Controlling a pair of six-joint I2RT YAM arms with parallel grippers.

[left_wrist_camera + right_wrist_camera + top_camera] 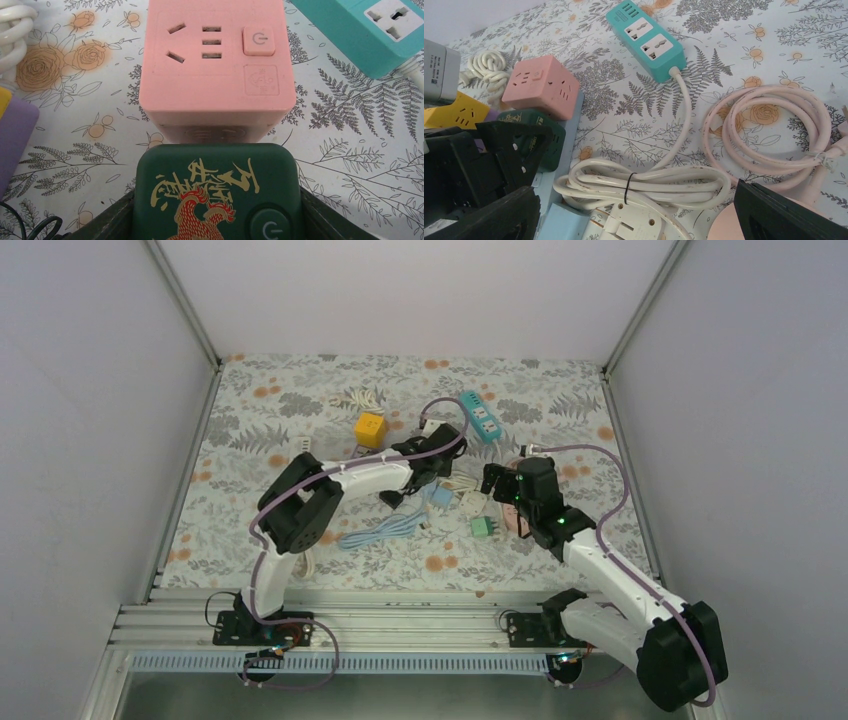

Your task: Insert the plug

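Left wrist shows the left gripper [216, 222] clamping a green cube [215, 185] just beside the pink cube [215, 65]; the open right gripper [641, 215] should next fetch the white plug [630, 226].

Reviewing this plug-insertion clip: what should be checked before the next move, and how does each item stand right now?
1. Left gripper is shut on the dark green cube socket: ok.
2. Pink cube socket has its top outlets unblocked: ok.
3. Whether the green cube touches the pink one: cannot tell.
4. Right gripper is open and empty: ok.
5. White plug is gripped: not ok, it lies loose under the right gripper.
6. Teal power strip has its outlets free: ok.
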